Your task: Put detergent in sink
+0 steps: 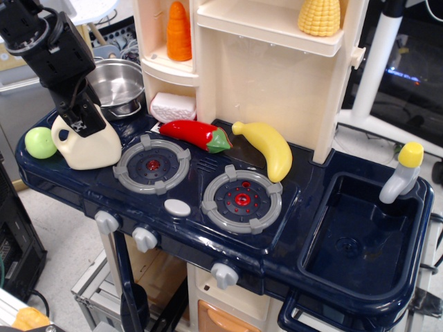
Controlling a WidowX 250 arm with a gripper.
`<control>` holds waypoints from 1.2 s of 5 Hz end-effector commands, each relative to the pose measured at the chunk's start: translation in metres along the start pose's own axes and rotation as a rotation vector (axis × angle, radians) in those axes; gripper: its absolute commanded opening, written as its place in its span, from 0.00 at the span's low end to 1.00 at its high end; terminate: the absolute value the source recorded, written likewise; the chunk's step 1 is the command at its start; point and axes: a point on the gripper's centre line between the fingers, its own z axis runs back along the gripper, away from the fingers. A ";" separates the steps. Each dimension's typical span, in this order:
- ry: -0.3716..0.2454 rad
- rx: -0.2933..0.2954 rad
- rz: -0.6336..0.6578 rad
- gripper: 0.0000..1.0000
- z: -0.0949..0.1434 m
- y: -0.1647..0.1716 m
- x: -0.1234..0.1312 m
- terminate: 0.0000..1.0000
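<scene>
The detergent (97, 149) is a cream jug with a loop handle, standing at the far left of the navy counter, left of the left burner. My black gripper (82, 124) is down on the jug's top and covers its neck. The fingers are close around the neck, but I cannot tell whether they grip it. The sink (360, 235) is the deep navy basin at the far right, with nothing in it, and a grey faucet with a yellow top (403, 173) stands at its back.
A green ball (40, 142) lies just left of the jug. A steel pot (118, 83) stands behind it. A red pepper (194, 133) and a yellow banana (266, 149) lie behind two burners (241, 199). A cream shelf unit (263, 69) rises at the back.
</scene>
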 end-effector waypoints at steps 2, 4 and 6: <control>0.096 0.081 0.442 0.00 0.064 -0.047 0.124 0.00; 0.000 0.171 0.759 0.00 0.014 -0.109 0.185 0.00; -0.010 0.276 0.891 0.00 -0.014 -0.159 0.229 0.00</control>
